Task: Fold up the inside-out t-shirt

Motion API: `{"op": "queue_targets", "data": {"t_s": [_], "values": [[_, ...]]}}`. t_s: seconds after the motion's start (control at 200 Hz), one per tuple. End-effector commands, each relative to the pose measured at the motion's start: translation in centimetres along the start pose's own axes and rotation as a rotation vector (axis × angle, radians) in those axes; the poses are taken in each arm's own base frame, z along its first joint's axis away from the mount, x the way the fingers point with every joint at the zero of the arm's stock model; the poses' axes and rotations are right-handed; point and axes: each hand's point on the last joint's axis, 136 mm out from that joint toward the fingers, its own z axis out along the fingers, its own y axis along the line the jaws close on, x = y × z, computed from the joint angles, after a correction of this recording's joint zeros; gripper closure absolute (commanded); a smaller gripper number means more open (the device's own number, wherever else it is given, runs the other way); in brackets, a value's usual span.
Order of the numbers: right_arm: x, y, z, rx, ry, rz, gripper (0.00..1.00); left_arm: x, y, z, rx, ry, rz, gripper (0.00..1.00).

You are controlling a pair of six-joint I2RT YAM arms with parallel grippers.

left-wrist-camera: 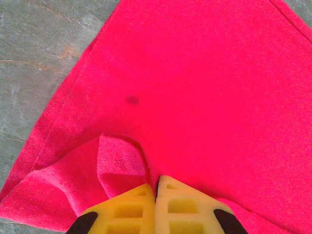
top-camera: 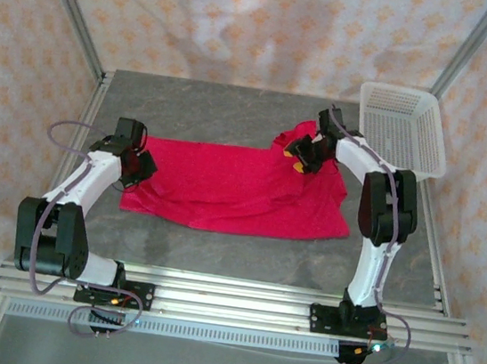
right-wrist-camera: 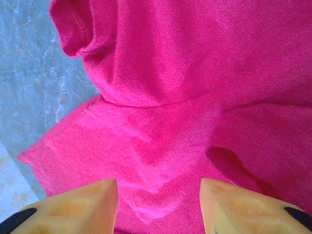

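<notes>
The inside-out t-shirt [top-camera: 233, 190] is bright red and lies spread across the middle of the grey table [top-camera: 235, 109], bunched at its far right corner. My left gripper [top-camera: 143, 172] sits at the shirt's left edge. In the left wrist view its yellow fingers [left-wrist-camera: 131, 204] are shut on a raised fold of the red cloth [left-wrist-camera: 195, 73], meeting at the left gripper's tip [left-wrist-camera: 157, 187]. My right gripper [top-camera: 303, 157] hovers over the bunched corner. In the right wrist view the right gripper [right-wrist-camera: 158, 195] stands open, with red cloth [right-wrist-camera: 195, 58] below the gap.
A white plastic basket [top-camera: 433, 140] stands at the table's far right corner, just behind the right arm. Bare grey tabletop runs along the back and in front of the shirt. Patterned walls close in three sides.
</notes>
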Motion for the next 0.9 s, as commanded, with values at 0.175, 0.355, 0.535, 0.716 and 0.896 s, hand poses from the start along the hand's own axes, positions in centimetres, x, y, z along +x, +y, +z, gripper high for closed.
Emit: {"op": "queue_targets", "data": {"t_s": [0.175, 0.355, 0.535, 0.716, 0.896], "values": [[-0.1, -4.8, -5.4, 0.267, -0.169, -0.178, 0.71, -1.1, -1.4, 0.0, 0.027, -0.024, 0.009, 1.0], [-1.5, -7.1, -4.2, 0.408, -0.161, -0.22, 0.84, -1.0, -1.8, 0.0, 0.029, -0.022, 0.019, 1.0], [-0.3, -5.8, -1.2, 0.359, -0.059, -0.238, 0.62, -0.8, -1.6, -0.1, 0.021, -0.024, 0.021, 1.0], [1.4, -2.5, 1.6, 0.163, 0.022, -0.162, 0.62, -0.6, -1.5, 0.2, 0.018, -0.018, 0.021, 1.0], [3.8, 3.4, 2.2, -0.044, 0.049, -0.149, 0.64, -0.7, -1.6, 0.4, 0.022, -0.019, 0.018, 1.0]]}}
